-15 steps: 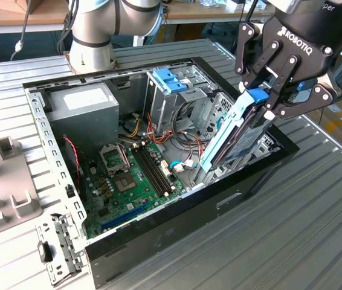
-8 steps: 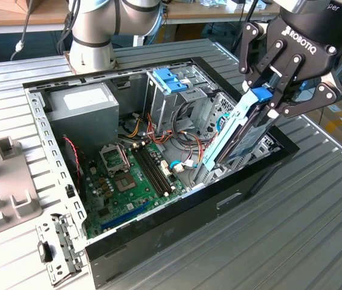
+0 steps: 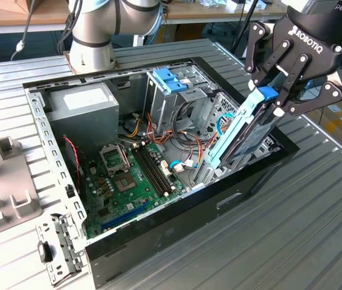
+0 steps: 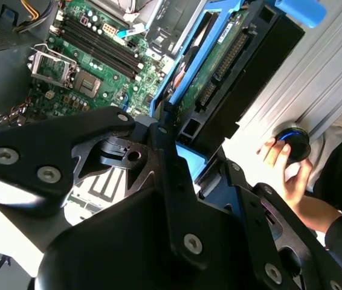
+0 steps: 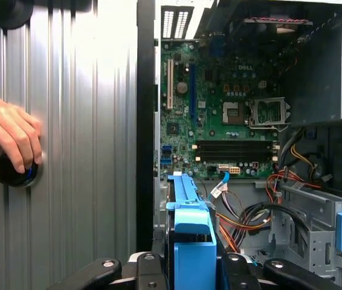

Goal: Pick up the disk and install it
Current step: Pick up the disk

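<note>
A ribbed grey metal tabletop [image 3: 316, 211] carries an open black computer case [image 3: 177, 220], and a wooden bench [image 3: 219, 12] runs along the room behind it. In the exterior view, left of the case, a grey moulded block [image 3: 5, 181] lies on the tabletop. A loose metal bracket [image 3: 56, 254] sits just beside the case's near left corner. Inside the case come the grey power-supply box [image 3: 83, 106], then the green motherboard [image 3: 129, 181], then a metal drive cage [image 3: 171, 81] with a light-blue top.

Over the case's right end, the claw [image 3: 272, 96] has its fingers closed on the blue end piece of the disk [image 3: 246, 133]. The disk hangs steeply tilted, its lower end down inside the case (whether it touches anything there I cannot tell). In the first wrist view, a person's hand [image 5: 8, 136] rests on a dark round knob [image 5: 14, 172] on the tabletop, outside the case's wall.
</note>
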Controlling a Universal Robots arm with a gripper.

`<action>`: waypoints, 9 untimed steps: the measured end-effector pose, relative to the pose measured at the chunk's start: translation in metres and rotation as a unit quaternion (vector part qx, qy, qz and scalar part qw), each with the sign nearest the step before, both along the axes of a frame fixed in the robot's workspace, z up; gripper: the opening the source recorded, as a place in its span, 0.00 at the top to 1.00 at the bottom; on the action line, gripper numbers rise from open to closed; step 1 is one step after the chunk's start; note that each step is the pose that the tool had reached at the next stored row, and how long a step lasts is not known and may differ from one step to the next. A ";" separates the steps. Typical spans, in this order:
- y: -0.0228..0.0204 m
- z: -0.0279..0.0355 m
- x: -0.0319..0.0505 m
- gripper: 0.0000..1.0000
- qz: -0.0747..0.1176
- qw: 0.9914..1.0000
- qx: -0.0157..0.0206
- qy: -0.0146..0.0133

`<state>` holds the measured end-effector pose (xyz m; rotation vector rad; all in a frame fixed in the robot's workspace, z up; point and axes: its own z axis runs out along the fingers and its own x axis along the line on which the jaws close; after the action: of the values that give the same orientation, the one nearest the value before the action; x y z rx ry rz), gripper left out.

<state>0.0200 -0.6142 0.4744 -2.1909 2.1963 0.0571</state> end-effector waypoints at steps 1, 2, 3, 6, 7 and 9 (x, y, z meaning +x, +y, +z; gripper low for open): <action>-0.0001 0.0000 0.0015 0.63 0.000 1.000 0.000 0.000; -0.0001 0.0000 0.0024 0.63 0.000 1.000 0.000 0.000; -0.0001 -0.0001 0.0036 0.63 0.000 1.000 0.000 0.000; -0.0001 -0.0001 0.0064 0.63 0.000 1.000 0.000 0.000; -0.0001 -0.0002 0.0071 0.63 0.000 1.000 0.000 0.000; -0.0003 -0.0002 0.0087 0.63 0.000 1.000 0.000 0.000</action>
<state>0.0287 -0.6145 0.4742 -2.1909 2.1964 0.0570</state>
